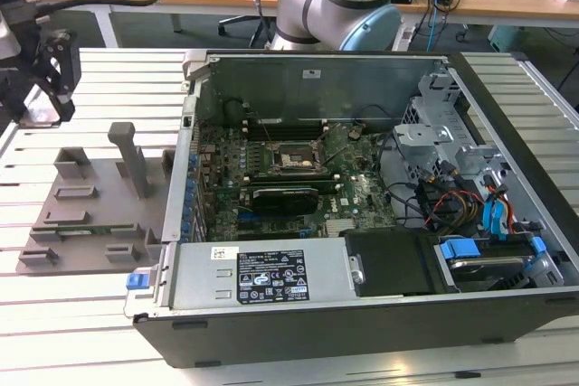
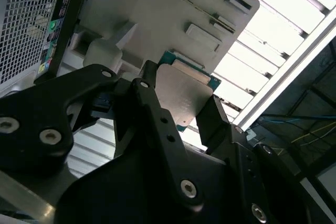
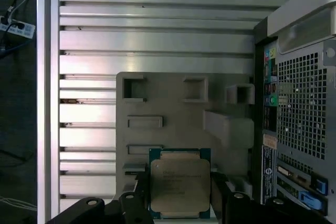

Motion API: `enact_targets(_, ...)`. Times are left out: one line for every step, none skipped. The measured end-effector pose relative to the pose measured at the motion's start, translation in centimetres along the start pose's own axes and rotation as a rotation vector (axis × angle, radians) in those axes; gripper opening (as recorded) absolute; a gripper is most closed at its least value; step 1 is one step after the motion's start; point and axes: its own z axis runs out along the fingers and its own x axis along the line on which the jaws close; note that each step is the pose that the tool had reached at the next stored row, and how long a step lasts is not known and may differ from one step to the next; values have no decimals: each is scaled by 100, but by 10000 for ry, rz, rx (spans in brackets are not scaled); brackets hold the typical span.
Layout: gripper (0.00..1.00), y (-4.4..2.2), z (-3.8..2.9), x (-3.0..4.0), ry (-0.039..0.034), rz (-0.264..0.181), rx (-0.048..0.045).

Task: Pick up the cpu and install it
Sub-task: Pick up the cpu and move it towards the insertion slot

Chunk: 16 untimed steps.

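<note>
Hand [image 3: 179, 195] clamped on the cpu [image 3: 180, 174], gripping opposite edges between its two fingers [image 3: 218, 196], metal top showing.

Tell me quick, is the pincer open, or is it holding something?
Pincer: closed on the cpu, with a finger against each of two opposite sides.
</note>
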Motion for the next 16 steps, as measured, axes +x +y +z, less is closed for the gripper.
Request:
enact_targets(55,0,-30,-1,0,0,0)
enact_targets(55,0,-61,-2,-1,0,0)
enact_targets(55,0,-113,-3,0,0,0)
enact_targets(55,0,-143,-4,1,0,0)
enact_targets(55,0,-169,-5,0,0,0)
enact_targets(55,0,-206,-6,0,0,0)
enact_targets(55,0,-253,-7,0,0,0)
enact_targets(55,0,-295,-8,1,0,0)
enact_targets(55,0,-323,-9,0,0,0)
enact_targets(55,0,-329,-9,-1,0,0)
enact_targets(55,0,-329,-9,-2,0,-1)
enact_targets(55,0,-330,-9,0,1,-1)
enact_targets(55,0,-331,-9,0,1,0)
enact_targets(55,0,-330,-9,0,0,-1)
enact_targets(55,0,-331,-14,2,1,0)
enact_targets(55,-1,-329,-47,0,1,-1)
